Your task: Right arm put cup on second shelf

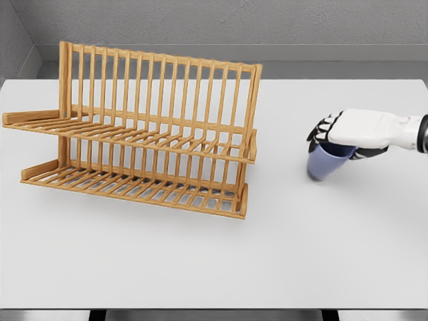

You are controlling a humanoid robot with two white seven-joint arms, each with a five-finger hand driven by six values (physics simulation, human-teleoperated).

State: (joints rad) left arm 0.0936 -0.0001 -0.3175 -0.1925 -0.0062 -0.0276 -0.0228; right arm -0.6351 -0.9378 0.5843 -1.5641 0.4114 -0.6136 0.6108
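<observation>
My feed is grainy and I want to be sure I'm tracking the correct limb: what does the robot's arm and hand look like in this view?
Only the right arm shows, entering from the right edge. Its forearm is a smooth white shell, with a dark grey band near the edge. The right hand has a white back, and its fingers are black with white segments. No cables or markings are visible. The left arm is out of view.

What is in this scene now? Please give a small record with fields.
surface: white table
rack: wooden rack with two slatted shelves, at table's left, both shelves bare
cup: blue cup, right of the rack, apart from it
right hand: comes in from the right, fingers closed over the cup's rim
left hand: not in view
task state: cup not yet on a shelf
</observation>
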